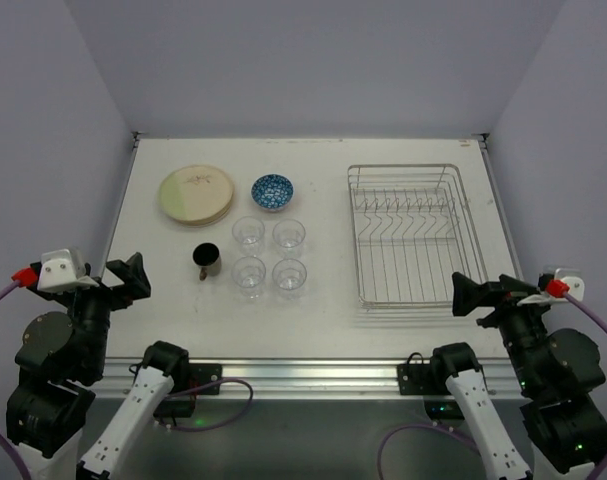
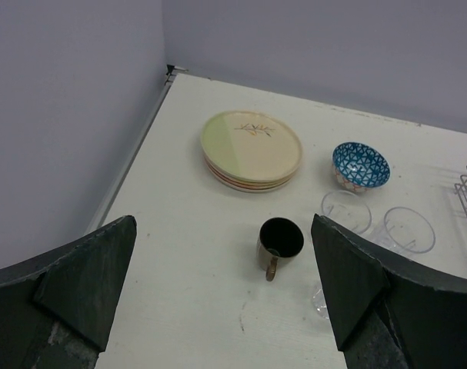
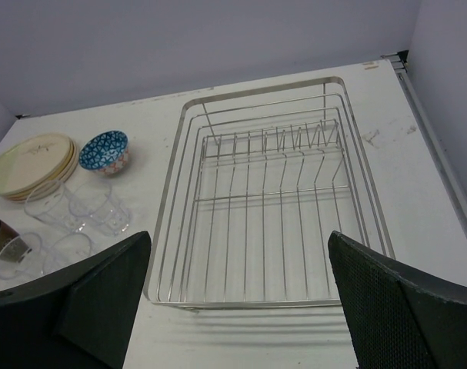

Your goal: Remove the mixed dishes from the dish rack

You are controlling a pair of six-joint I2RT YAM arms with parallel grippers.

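The silver wire dish rack (image 1: 407, 236) (image 3: 268, 200) stands on the right of the table with nothing in it. A stack of cream plates (image 1: 196, 193) (image 2: 251, 149), a blue-patterned bowl (image 1: 272, 190) (image 2: 361, 165), several clear glasses (image 1: 268, 254) (image 2: 345, 211) and a dark cup (image 1: 205, 258) (image 2: 280, 242) stand on the table's left half. My left gripper (image 1: 126, 278) (image 2: 224, 307) is open and empty near the front left edge, short of the cup. My right gripper (image 1: 470, 297) (image 3: 239, 307) is open and empty at the rack's near edge.
The white table (image 1: 323, 310) is walled by pale purple panels on three sides. A raised metal rim runs along the table's left (image 2: 133, 150) and right (image 3: 437, 146) edges. Cables hang below the front edge.
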